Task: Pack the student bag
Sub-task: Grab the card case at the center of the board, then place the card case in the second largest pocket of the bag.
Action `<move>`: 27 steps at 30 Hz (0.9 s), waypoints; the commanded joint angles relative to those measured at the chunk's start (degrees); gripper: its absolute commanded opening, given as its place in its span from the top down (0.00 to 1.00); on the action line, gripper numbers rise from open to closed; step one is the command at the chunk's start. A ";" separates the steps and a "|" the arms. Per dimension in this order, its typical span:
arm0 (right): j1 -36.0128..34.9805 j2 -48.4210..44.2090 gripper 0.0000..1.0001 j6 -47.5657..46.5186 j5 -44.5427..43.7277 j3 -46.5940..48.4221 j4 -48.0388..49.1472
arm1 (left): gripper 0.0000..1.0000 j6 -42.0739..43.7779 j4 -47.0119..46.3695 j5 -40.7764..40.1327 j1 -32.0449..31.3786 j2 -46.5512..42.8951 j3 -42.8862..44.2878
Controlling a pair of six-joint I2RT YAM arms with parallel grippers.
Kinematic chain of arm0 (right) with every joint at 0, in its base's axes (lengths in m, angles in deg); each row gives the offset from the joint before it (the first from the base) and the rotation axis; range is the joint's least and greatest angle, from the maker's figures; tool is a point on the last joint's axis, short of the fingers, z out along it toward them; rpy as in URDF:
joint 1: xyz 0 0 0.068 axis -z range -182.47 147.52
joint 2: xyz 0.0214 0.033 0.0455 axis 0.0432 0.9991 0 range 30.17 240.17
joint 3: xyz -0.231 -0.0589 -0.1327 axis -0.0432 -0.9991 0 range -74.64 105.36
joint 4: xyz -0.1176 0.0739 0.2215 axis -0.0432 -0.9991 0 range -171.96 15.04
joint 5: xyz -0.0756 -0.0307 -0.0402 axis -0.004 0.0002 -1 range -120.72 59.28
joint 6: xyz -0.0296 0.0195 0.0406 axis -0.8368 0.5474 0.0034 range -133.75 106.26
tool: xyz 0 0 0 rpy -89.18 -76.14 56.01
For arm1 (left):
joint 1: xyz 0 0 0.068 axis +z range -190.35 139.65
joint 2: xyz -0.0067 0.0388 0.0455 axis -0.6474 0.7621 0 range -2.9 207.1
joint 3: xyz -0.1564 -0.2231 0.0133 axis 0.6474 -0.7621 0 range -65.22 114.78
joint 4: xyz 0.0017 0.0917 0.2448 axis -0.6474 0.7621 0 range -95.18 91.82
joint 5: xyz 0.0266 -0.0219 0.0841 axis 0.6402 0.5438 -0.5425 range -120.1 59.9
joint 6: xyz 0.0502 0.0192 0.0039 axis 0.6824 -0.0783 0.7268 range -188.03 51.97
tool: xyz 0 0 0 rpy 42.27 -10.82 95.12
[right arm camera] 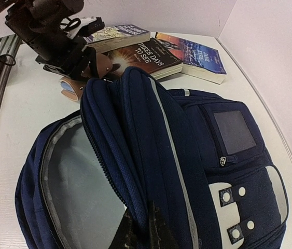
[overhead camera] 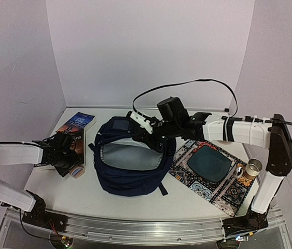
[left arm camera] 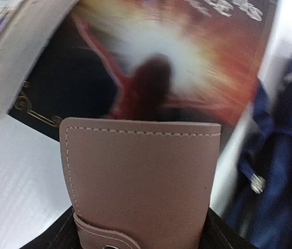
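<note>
At the near left of the table [overhead camera: 68, 199], the likeliest failure lies with the pink leather wallet [left arm camera: 140, 181]. It stands upright right in front of the left gripper [overhead camera: 67, 155], over the cover of the book "Three Days to See" [right arm camera: 143, 54]. If the pads catch only its lower edge, I judge it could pivot or drop on the way across to the bag, and smooth leather would not help. The wallet's tan and pale-blue part shows just beside that gripper and could be knocked by a careless swing.

Further in, the student bag [overhead camera: 130, 174] lies at the middle of the table with its main compartment gaping upward, the mouth propped only by the right gripper [right arm camera: 141, 229]. Should that fabric slide out, the flap would likely fall over the opening, and the wallet would land on top of the bag rather than inside. The two arms would also work near each other at the rim, so a bump is possible.

The left gripper's fingers are all but hidden in the left wrist view, with only dark edges showing under the wallet. The wallet seems to sit between them, but I cannot tell whether they clamp it or merely flank it. The right gripper's fingers are pinched tight together on the upper rim of the student bag's opening, holding it raised. To the left of the bag, a second paperback [right arm camera: 192, 52] lies toward the back wall.
</note>
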 commanded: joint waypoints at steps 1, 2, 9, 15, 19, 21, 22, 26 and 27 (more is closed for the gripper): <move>-0.80 1.19 1.00 1.20 0.72 5.44 4.70 | 0.37 3.39 -0.83 8.78 -2.65 -7.18 2.10; -0.90 1.48 1.00 1.30 0.49 5.84 4.55 | 0.37 3.20 -0.50 9.25 -4.00 -8.42 2.78; -1.64 2.69 1.00 2.03 -1.42 7.75 4.14 | 0.36 -0.92 0.19 14.25 -13.65 -11.88 7.57; -2.20 3.09 1.00 2.36 -2.40 8.49 3.88 | 0.36 -6.13 -0.37 13.26 -18.23 -15.08 10.52; -2.47 3.52 1.00 2.54 -2.81 8.95 3.78 | 0.35 -9.29 -3.40 13.63 -19.82 -13.91 11.51; -2.61 3.55 1.00 2.71 -2.71 9.20 3.78 | 0.35 -11.11 -6.69 14.36 -20.49 -12.15 11.10; -2.65 3.53 1.00 2.79 -2.65 9.31 3.78 | 0.35 -11.88 -8.76 14.96 -20.89 -11.02 10.96; -3.04 3.56 1.00 2.93 -2.56 9.56 3.77 | 0.33 -14.67 -14.31 14.27 -22.28 -7.36 11.64; -3.09 3.56 1.00 2.94 -2.55 9.50 3.75 | 0.33 -15.19 -14.89 13.84 -22.36 -6.65 12.02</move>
